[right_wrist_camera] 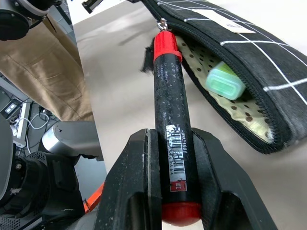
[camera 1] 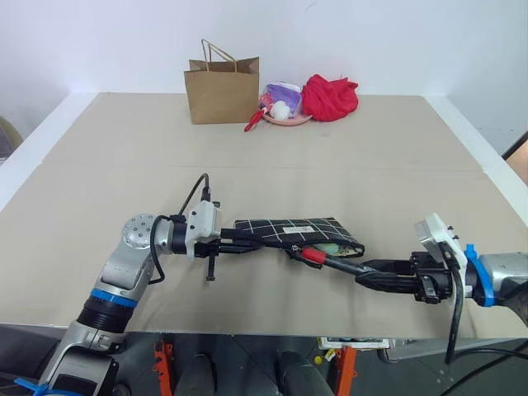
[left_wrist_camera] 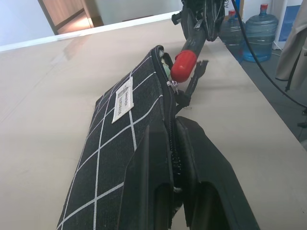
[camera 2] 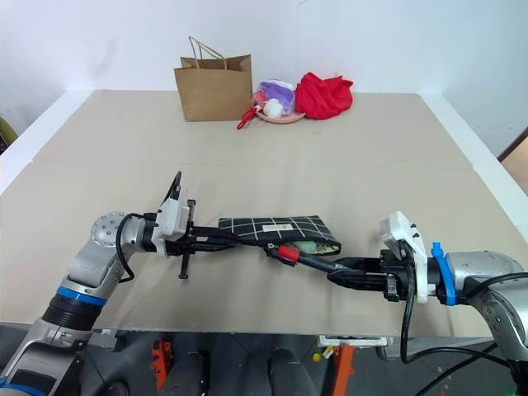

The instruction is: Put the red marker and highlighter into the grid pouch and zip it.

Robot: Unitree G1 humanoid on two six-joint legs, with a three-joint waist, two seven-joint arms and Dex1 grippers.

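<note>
Left gripper [camera 1: 239,241]: clamps pouch [camera 1: 293,232] end
Right gripper [right_wrist_camera: 168,158]: grips marker [right_wrist_camera: 169,96], cap beside pouch mouth, axis aimed in

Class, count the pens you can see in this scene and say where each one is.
2. The red marker is held in the right gripper at the grid pouch opening; the highlighter lies inside the pouch. More could be hidden deeper inside.

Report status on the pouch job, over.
Left gripper shut on the grid pouch, holding it up. Right gripper shut on the red marker, cap at the open mouth. Highlighter already inside. Nothing in the way.
</note>
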